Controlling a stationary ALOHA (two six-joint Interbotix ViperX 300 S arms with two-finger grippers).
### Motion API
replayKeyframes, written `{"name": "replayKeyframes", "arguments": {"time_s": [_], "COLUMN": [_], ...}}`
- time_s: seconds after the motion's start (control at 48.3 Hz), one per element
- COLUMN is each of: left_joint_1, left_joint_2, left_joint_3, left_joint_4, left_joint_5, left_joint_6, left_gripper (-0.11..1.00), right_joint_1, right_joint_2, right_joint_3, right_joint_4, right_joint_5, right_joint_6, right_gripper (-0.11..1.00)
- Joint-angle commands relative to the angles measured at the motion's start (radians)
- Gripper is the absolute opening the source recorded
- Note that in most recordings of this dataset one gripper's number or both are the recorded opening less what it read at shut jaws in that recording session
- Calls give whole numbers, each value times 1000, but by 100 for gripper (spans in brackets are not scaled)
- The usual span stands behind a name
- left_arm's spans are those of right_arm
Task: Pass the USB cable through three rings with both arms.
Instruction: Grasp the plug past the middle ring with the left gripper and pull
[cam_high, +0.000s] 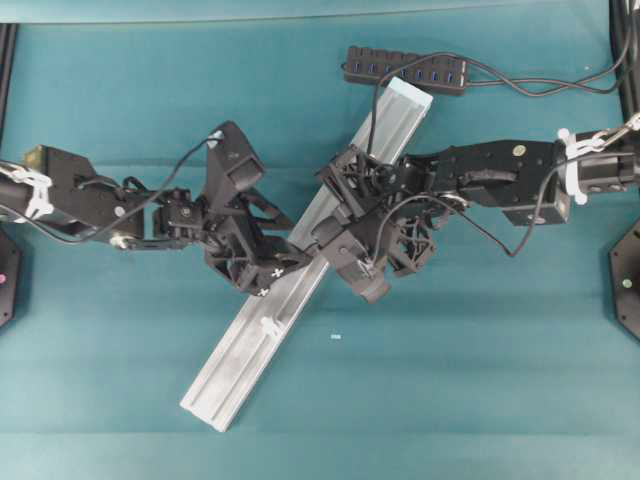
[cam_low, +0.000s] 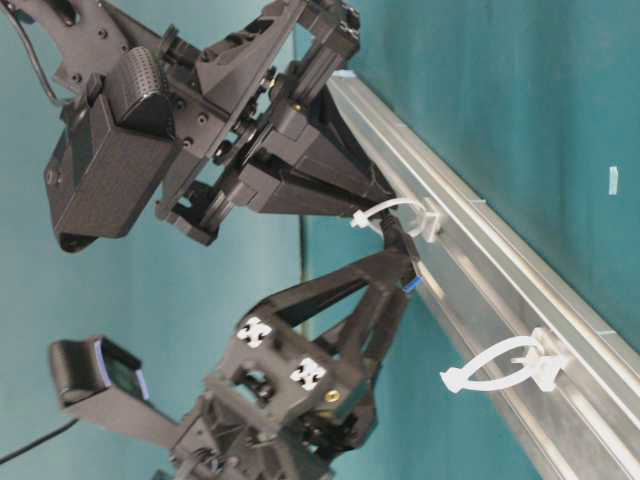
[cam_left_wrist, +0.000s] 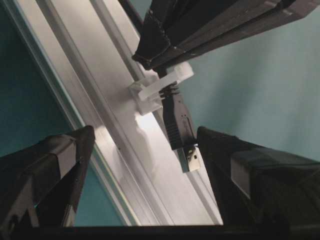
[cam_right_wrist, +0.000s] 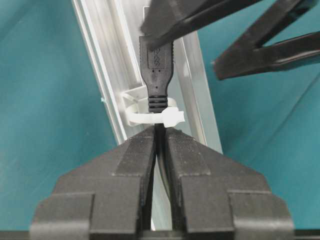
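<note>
A teal table carries a long silver rail that lies on a slant, and everything else is placed around that rail. Just beyond the rail's far end sits a black hub with a row of blue ports.

The left arm reaches in from one side of the rail and the right arm from the other, and they meet over its middle.

The right fingers are pressed nearly together on the thin cord of the USB cable, just behind the middle ring. The cable's plug has passed through that ring and sticks out on the other side, above the rail's top face.

The left fingers stand wide apart, one on each side of the plug's metal tip. They are close to it but not touching.

The rings are small white loops clipped along the rail. Another ring, further toward the rail's near end, has nothing through it. In the overhead view it shows as a small white clip on the rail. A tiny white scrap lies on the table just beside the rail.
</note>
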Motion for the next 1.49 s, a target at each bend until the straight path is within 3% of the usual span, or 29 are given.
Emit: {"name": "replayKeyframes", "arguments": {"time_s": [0.0, 0.58, 0.683, 0.849, 0.952, 1.47], "left_joint_1": [-2, -8, -11, -15, -15, -26], "left_joint_2": [9, 29, 31, 31, 29, 23], "left_joint_3": [-21, -60, -74, -89, -89, -89], "left_joint_4": [3, 2, 2, 2, 2, 3], "left_joint_5": [-11, -11, -9, -3, -2, -2], "left_joint_6": [6, 9, 2, 0, 0, -6], "left_gripper": [89, 84, 72, 30, 17, 16], "right_joint_1": [2, -3, -3, -3, -3, -3], "right_joint_2": [-6, -5, -6, -6, -6, -6], "right_joint_3": [-6, -5, -5, -3, -3, -3], "right_joint_4": [3, 3, 3, 3, 3, 3], "right_joint_5": [-8, -9, -8, -5, -5, -2], "right_joint_6": [6, 6, 6, 6, 6, 8], "right_gripper": [9, 9, 9, 9, 9, 9]}}
